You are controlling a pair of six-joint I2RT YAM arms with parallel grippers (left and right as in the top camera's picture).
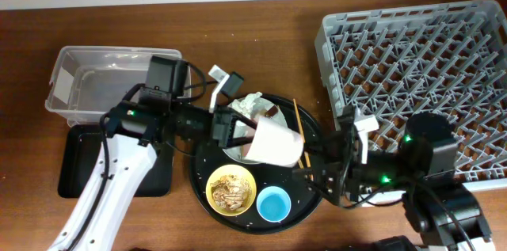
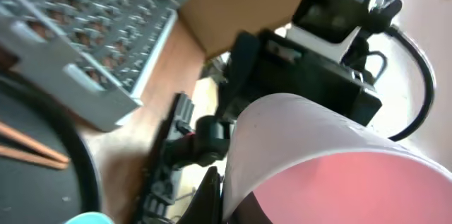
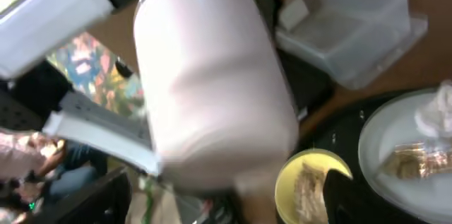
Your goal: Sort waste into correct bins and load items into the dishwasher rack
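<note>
My left gripper (image 1: 238, 131) is shut on the rim of the pink cup (image 1: 273, 142), holding it on its side above the round black tray (image 1: 313, 128). The cup takes up part of the left wrist view (image 2: 332, 153) and the right wrist view (image 3: 212, 83). My right gripper (image 1: 323, 165) is open, its fingers either side of the cup's base (image 3: 212, 203). The grey-green plate (image 3: 385, 136) holds the white napkin (image 1: 252, 104) and the shiny wrapper (image 3: 417, 162). The yellow bowl (image 1: 230, 189) holds food scraps. The blue cup (image 1: 273, 204) stands beside it. The chopsticks (image 1: 299, 128) lie on the tray.
The grey dishwasher rack (image 1: 420, 61) fills the right side. The clear tub (image 1: 103, 85) with a white label stands at the far left. The shallow black rectangular tray (image 1: 79, 168) lies in front of it, partly under my left arm.
</note>
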